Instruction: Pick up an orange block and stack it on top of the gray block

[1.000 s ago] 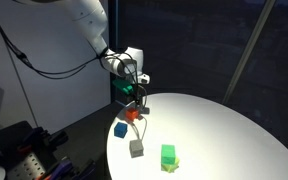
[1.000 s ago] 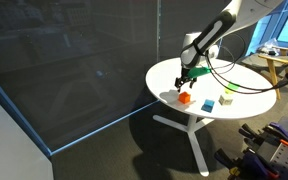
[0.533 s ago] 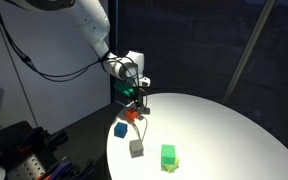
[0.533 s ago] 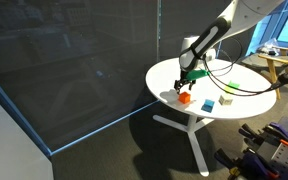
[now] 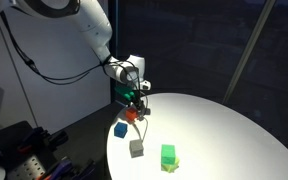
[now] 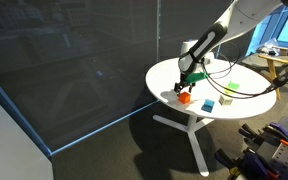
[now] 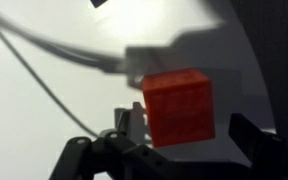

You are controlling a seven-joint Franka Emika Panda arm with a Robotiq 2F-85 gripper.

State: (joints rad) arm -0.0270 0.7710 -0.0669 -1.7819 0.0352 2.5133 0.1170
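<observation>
The orange block [image 5: 131, 115] sits on the round white table [image 5: 224, 130] near its edge; it also shows in an exterior view [image 6: 184, 98]. My gripper [image 5: 136, 100] hangs just above it, also seen in an exterior view [image 6: 185, 84]. In the wrist view the orange block [image 7: 179, 105] lies between the spread fingers of the gripper [image 7: 189, 132], which is open, with gaps on both sides. The gray block [image 5: 137, 148] stands apart, nearer the table's front edge.
A dark blue block [image 5: 121, 129] lies beside the orange one at the rim. A bright green block [image 5: 168, 155] is next to the gray one. Cables hang from the arm. A dark wall stands behind the table [image 6: 244, 75].
The gripper has come down slightly toward the orange block. The blocks have not moved.
</observation>
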